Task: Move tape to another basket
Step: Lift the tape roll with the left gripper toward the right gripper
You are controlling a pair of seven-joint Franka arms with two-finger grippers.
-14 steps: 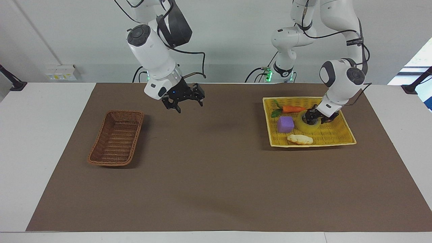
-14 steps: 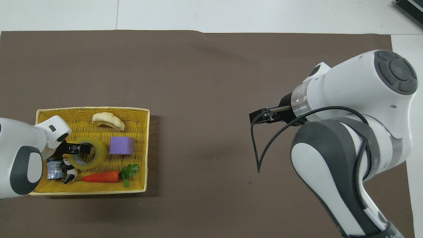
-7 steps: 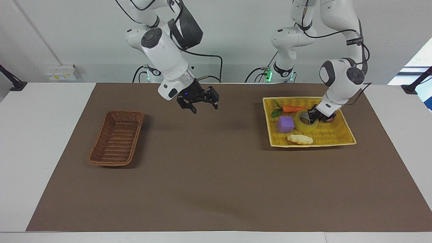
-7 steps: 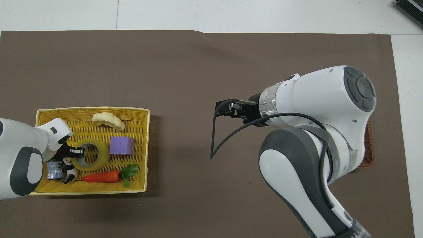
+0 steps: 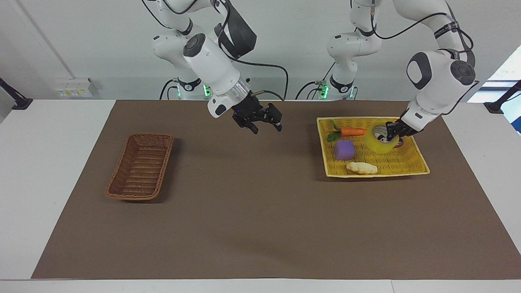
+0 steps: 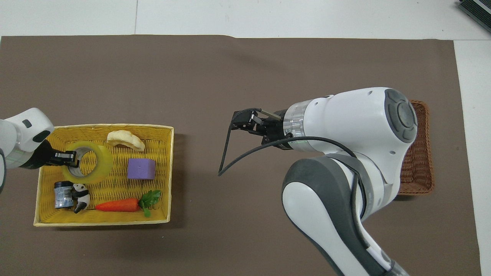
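Left gripper (image 5: 395, 131) was clamped on the wall of the tape (image 5: 381, 139), one finger inside the core. Roll hung tilted, lifted clear of the yellow tray (image 5: 407, 165), above the tray's half farther from the robots. Under it in the tray: purple block (image 5: 344, 149), carrot (image 5: 352, 131), bread piece (image 5: 361, 167), small dark can (image 6: 62, 194), panda figure (image 6: 80, 192). Right gripper (image 5: 263, 121) hovered over the mat toward the right arm's end of the table from the tray, fingers spread, empty. Brown basket (image 5: 140, 166) sat well apart from the tray, at the right arm's end. Likely risk: one-sided pinch on a slick roll, so it could swing or slip in transit; a handover might miss a tilted roll.
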